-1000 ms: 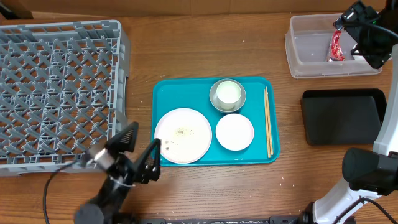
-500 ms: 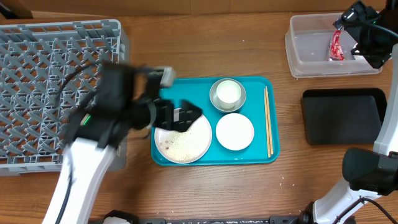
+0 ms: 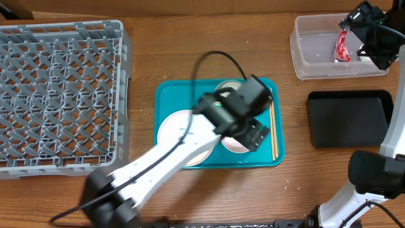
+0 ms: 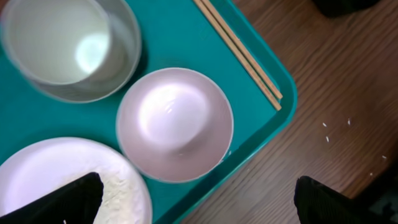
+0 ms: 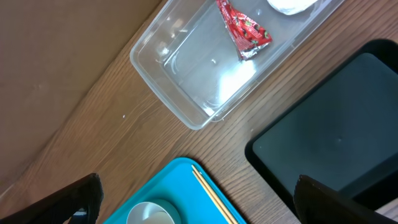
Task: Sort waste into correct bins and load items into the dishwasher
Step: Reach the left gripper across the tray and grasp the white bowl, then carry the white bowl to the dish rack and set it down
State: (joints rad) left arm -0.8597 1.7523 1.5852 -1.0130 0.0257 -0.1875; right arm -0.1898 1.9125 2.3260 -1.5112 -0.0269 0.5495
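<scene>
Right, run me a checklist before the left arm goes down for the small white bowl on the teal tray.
1. Left fingers open and empty: ok.
2. Small white bowl lies between them, upright: ok.
3. Bowl apart from the plate: ok, teal tray shows between their rims.
4. Chopsticks out of the way: ok, they lie along the teal tray edge, apart from the bowl.
5. Plate scraped: not ok, crumbs lie on it.
6. Dish rack has room: ok, no dishes seen in it.

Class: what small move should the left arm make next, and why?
Probably lower the open left tool over the rim of the small white bowl: it hangs above that bowl holding nothing, and the bowl lies uncovered on the teal tray.
</scene>
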